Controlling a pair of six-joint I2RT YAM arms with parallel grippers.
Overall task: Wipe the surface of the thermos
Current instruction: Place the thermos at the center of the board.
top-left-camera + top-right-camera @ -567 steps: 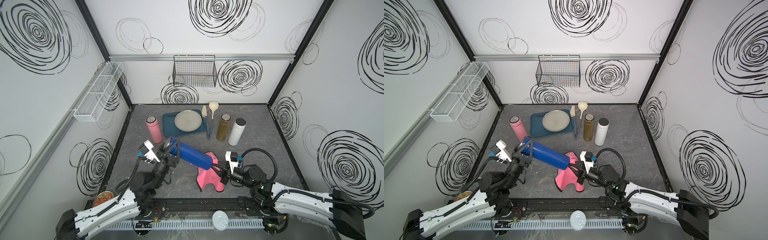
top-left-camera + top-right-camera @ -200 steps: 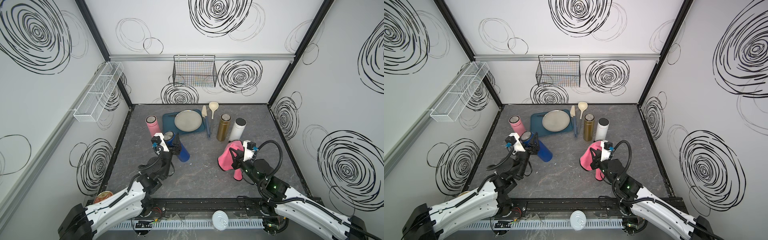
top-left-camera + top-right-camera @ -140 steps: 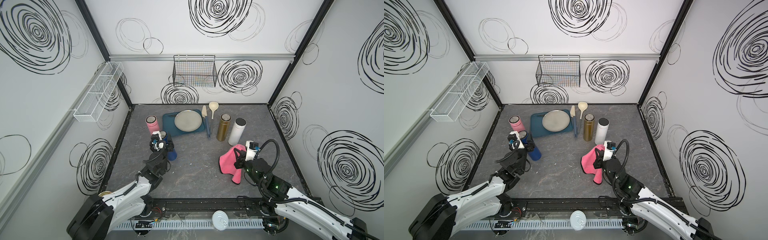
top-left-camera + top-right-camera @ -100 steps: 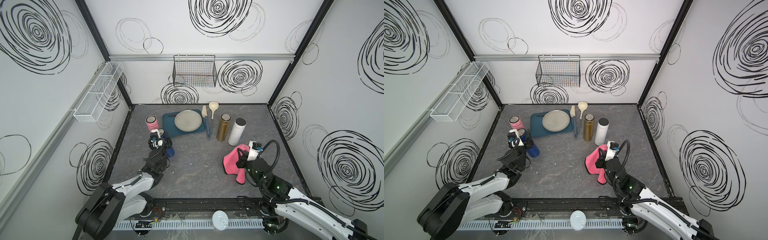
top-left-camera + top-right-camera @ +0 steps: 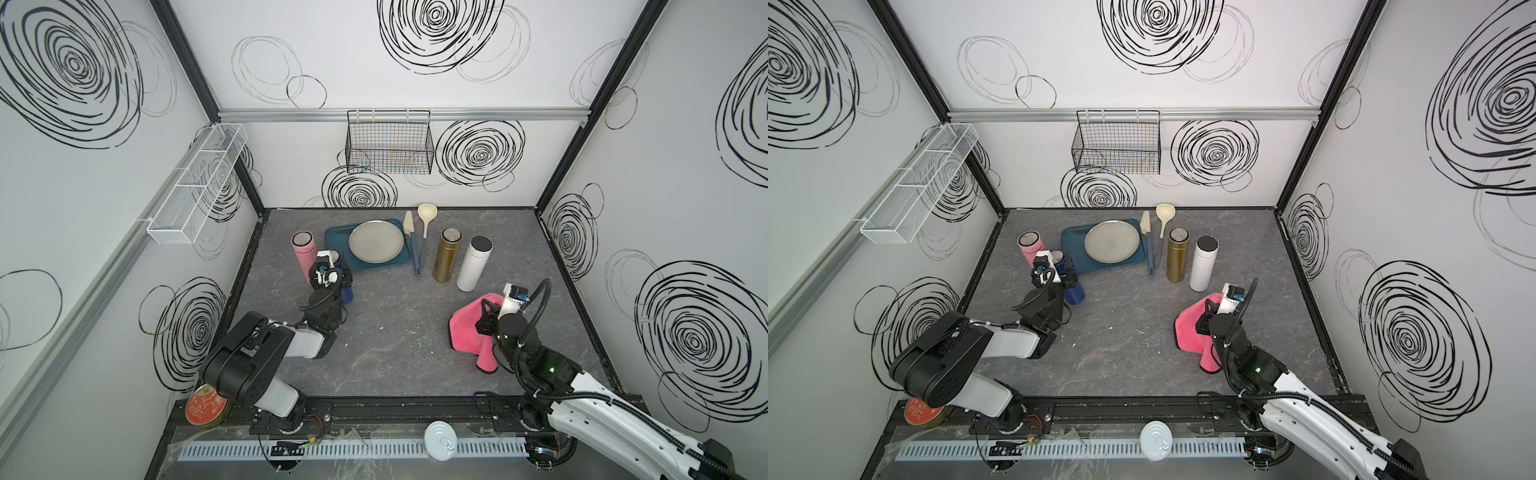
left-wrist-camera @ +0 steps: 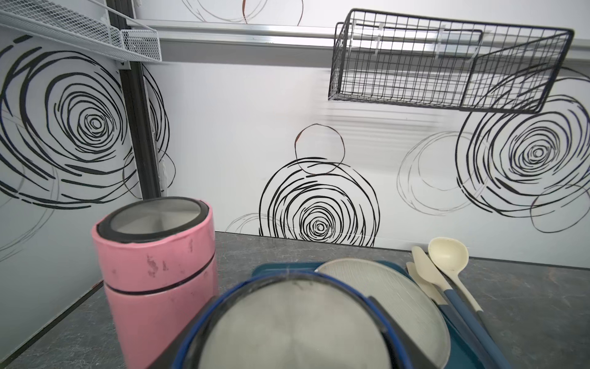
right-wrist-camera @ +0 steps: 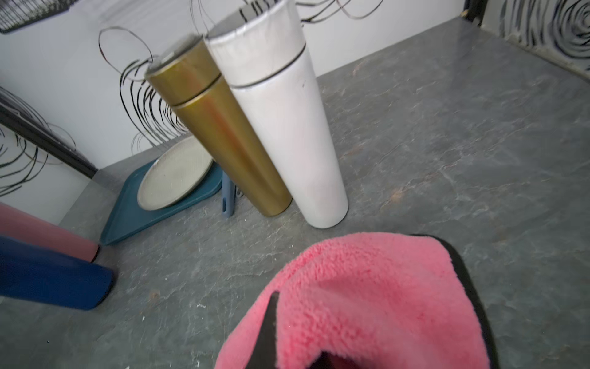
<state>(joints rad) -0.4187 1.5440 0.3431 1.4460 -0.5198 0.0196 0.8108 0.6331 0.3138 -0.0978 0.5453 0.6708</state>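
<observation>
Since the earlier frames the blue thermos [image 5: 348,292] has swung from lying slantwise across the middle to standing upright at the left of the bench [image 5: 395,345], and the pink cloth [image 5: 465,332] has been carried off to the right. The thermos is a dark blue cylinder; its lid [image 6: 297,322] is flat, dull steel-grey and ringed in blue. It stands just beside the pink thermos [image 5: 302,253] and the near corner of the teal tray [image 5: 332,237]. The left tool [image 5: 333,279] is clamped round its upper part. The right tool [image 5: 485,316] is pinched on the cloth, which drapes to the bench near the white thermos [image 5: 473,264].
</observation>
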